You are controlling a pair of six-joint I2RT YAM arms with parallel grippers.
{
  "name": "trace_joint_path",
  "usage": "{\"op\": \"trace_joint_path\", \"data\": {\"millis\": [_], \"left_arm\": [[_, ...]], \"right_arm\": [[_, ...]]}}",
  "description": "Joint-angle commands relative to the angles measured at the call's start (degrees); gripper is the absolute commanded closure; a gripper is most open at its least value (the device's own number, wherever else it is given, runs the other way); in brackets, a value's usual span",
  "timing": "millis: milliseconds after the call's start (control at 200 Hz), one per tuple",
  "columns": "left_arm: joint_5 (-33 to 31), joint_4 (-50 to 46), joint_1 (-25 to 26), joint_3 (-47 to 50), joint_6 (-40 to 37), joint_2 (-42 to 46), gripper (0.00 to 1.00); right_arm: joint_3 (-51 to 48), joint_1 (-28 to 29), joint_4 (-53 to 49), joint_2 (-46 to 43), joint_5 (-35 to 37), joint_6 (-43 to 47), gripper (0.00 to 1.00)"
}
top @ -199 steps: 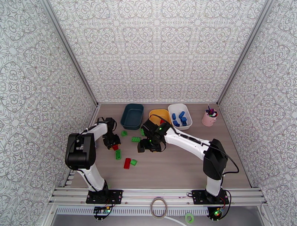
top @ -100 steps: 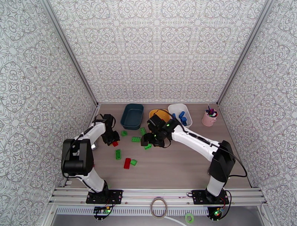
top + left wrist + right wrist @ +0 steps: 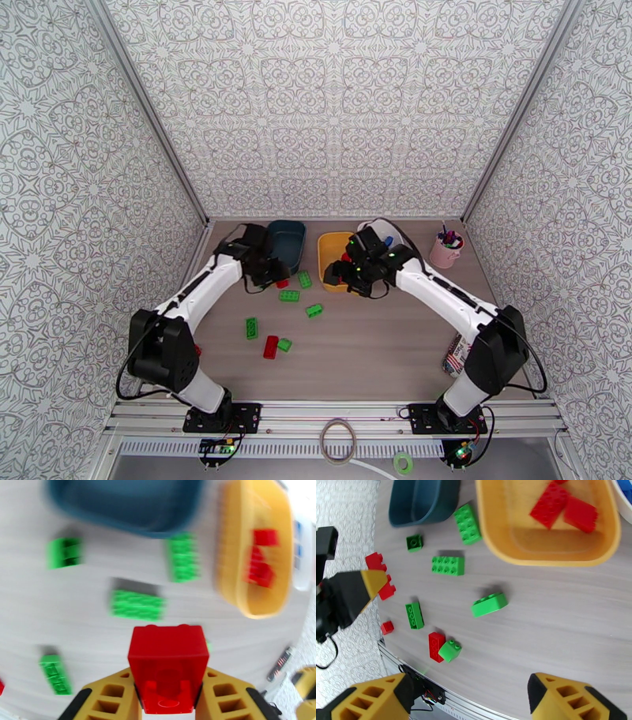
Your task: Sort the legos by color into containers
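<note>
Your left hand (image 3: 168, 693) pinches the red brick (image 3: 168, 657) only at its near end, so swinging fast toward the yellow tub (image 3: 237, 594) ahead-right may drop it short.

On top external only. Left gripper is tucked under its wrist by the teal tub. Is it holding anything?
Observer: Yes. In the left wrist view the left gripper is shut on a red brick.
Operator: And the other one?
Observer: In the right wrist view the right gripper is open, with nothing between its jaws.
Operator: The arm blocks the middle tub for me. Contents?
Observer: The yellow tub holds at least two red bricks, lying side by side.
</note>
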State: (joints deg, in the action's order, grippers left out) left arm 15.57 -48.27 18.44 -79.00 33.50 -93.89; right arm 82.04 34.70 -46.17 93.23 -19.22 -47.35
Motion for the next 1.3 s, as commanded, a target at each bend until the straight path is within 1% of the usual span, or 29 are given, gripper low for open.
{"op": "trace_joint_path", "data": {"millis": [0, 100, 235, 405, 475, 530, 595, 650, 685, 720, 785, 880, 1035, 1190, 1205, 1295], "left_arm": [[3.9, 3.8, 3.4, -4.8, 2.3, -4.2, 0.68], [5.1, 5.0, 5.9, -9.0, 3.0, -8.4, 0.68], [6.2, 5.4, 7.9, -15.7, 3.4, -14.8, 0.68], [7.6, 5.7, 8.7, -24.3, 3.8, -22.9, 0.66], [8.2, 5.7, 8.7, -27.7, 4.1, -25.9, 0.64], [9.1, 5.7, 8.6, -30.5, 4.3, -28.2, 0.58], [9.6, 5.1, 8.7, -34.0, 4.2, -30.6, 0.4], [9.7, 4.4, 8.8, -36.5, 4.0, -31.9, 0.28], [9.7, 3.8, 8.8, -37.9, 3.8, -32.5, 0.24], [9.6, 3.6, 8.9, -38.8, 3.6, -32.8, 0.22], [9.5, 3.3, 8.7, -39.4, 3.3, -32.4, 0.19], [8.6, 2.8, 8.7, -38.6, 2.8, -30.3, 0.18], [5.3, 2.5, 8.8, -32.4, 1.5, -23.5, 0.16], [-1.0, 0.6, 8.7, -22.8, 0.5, -14.2, 0.15], [-2.7, 0.3, 8.7, -21.8, 0.4, -13.4, 0.15], [-7.5, -1.8, 8.8, -15.0, 1.1, -7.3, 0.14]], "right_arm": [[-3.5, -2.3, 1.9, -3.6, -1.6, -1.4, 0.18], [-6.5, -4.2, 1.7, -6.2, -1.5, -1.4, 0.18], [-10.3, -6.0, 0.9, -9.7, -1.0, -1.3, 0.18], [-14.4, -7.3, 0.6, -13.5, -0.1, -2.1, 0.18], [-15.4, -7.4, 0.5, -14.7, 0.2, -2.7, 0.18], [-15.8, -7.7, 0.3, -15.4, 0.5, -3.1, 0.18], [-15.9, -7.7, 0.1, -15.8, 0.8, -3.3, 0.18], [-15.7, -7.8, -0.1, -15.9, 1.1, -3.2, 0.18], [-15.6, -7.8, -0.4, -15.8, 1.2, -3.1, 0.18], [-15.3, -7.8, -0.6, -15.7, 1.4, -2.9, 0.18], [-14.8, -7.8, -1.0, -15.3, 1.6, -2.5, 0.17], [-13.9, -7.8, -1.5, -14.4, 1.6, -1.5, 0.17], [-12.9, -7.9, -1.9, -12.8, 0.8, 0.2, 0.16], [-11.6, -6.9, -2.9, -11.3, 0.7, 1.7, 0.17], [-11.5, -6.7, -2.9, -11.1, 0.6, 1.7, 0.16], [-10.7, -4.8, -3.0, -9.8, 0.6, 2.1, 0.17]]}}
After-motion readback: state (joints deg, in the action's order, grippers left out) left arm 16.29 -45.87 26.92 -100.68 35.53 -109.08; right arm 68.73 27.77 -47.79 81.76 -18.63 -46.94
